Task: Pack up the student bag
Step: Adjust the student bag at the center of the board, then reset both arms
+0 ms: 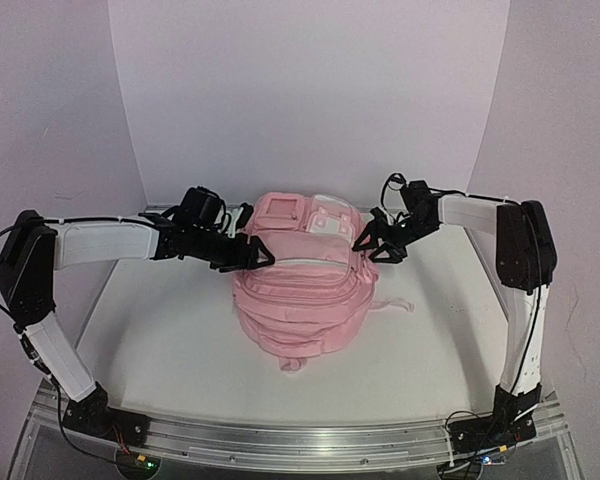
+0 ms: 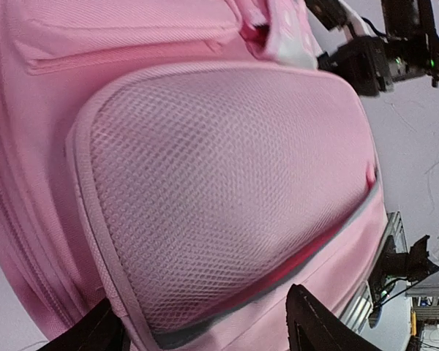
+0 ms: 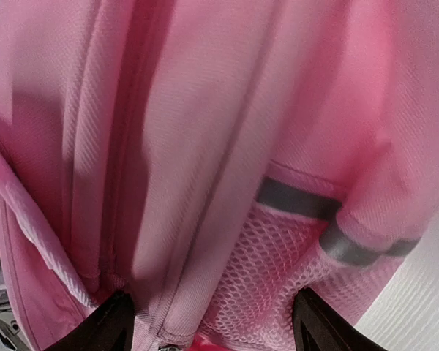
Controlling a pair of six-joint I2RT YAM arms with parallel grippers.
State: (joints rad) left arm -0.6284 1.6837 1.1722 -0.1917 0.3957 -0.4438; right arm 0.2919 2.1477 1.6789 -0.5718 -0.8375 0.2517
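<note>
The pink student bag (image 1: 300, 290) stands in the middle of the table with its front pockets and white patch toward me. My left gripper (image 1: 258, 256) is against its left side, my right gripper (image 1: 368, 243) against its upper right side. In the left wrist view the left gripper (image 2: 208, 333) is open, its fingers spread wide across the bag's mesh side pocket (image 2: 227, 183). In the right wrist view the right gripper (image 3: 219, 325) is open, its fingers spread on either side of the other mesh pocket (image 3: 278, 270) below a grey band (image 3: 300, 201). Neither gripper holds any fabric.
The white table (image 1: 150, 340) has walls at the back and sides. An aluminium rail (image 1: 300, 440) runs along the front edge. A pale strap (image 1: 395, 303) trails from the bag's right side. The right arm (image 2: 380, 58) shows beyond the bag in the left wrist view.
</note>
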